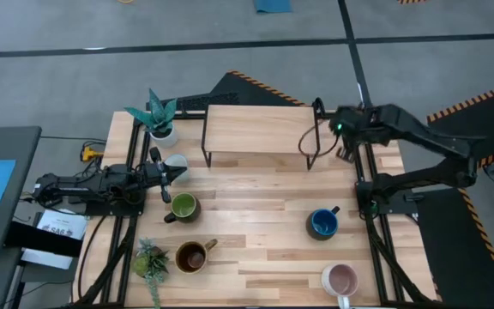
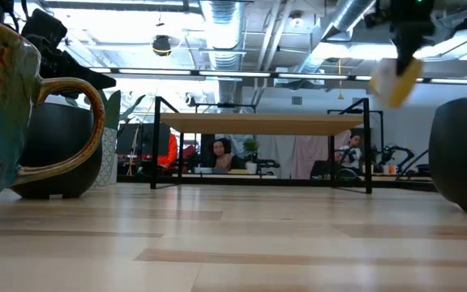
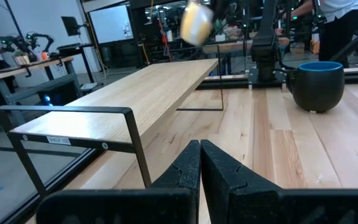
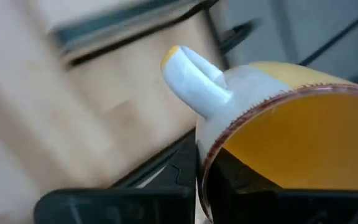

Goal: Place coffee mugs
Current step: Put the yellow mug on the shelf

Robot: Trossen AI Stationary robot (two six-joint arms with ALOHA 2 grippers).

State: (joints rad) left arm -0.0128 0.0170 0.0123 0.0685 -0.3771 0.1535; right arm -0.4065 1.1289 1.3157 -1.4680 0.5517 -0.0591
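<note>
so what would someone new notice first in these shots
Probably the right hand, raised by the right end of the wooden shelf and shut on the orange mug, which hangs in the air. Next, the mugs on the table: olive green and brown on the left, dark blue and pink on the right. The left hand waits shut by the white mug.
</note>
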